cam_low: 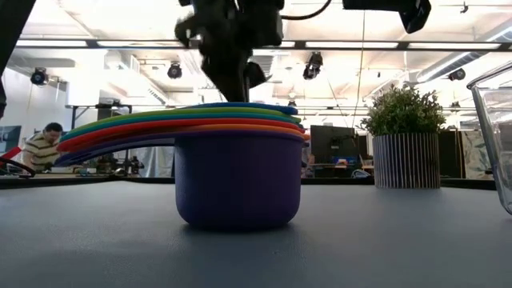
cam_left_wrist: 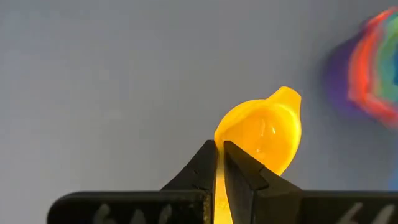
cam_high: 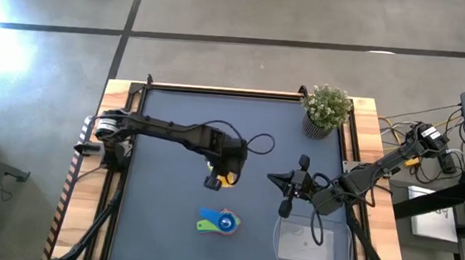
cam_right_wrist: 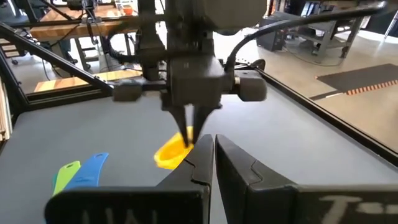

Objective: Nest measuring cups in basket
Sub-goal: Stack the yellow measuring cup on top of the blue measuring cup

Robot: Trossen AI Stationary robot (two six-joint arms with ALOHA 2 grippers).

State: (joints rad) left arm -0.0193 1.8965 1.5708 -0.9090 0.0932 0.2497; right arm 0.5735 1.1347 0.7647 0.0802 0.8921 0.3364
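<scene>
My left gripper (cam_high: 219,177) hangs over the middle of the table, shut on a yellow measuring cup (cam_left_wrist: 264,134). The right wrist view shows that cup (cam_right_wrist: 171,154) under the left gripper's fingers (cam_right_wrist: 191,134). Nearer the front edge a nested stack of measuring cups (cam_high: 221,222) rests on its purple bottom cup (cam_low: 238,180), with the blue and green handles (cam_right_wrist: 87,171) sticking out to one side. The clear basket (cam_high: 313,243) lies at the front right. My right gripper (cam_high: 285,207) waits shut, just beyond the basket's far edge. My left gripper pinches the yellow cup's flat handle (cam_left_wrist: 221,180) between its two fingers. The fingers come from above and point steeply down. The cup's bowl hangs below the fingertips, tilted, and looks clear of the table.
A small potted plant (cam_high: 327,111) stands at the far right corner. The clear basket's wall (cam_low: 496,136) rises at the right of the low view. A raised rim runs round the dark table top, and people and desks show in the room beyond.
</scene>
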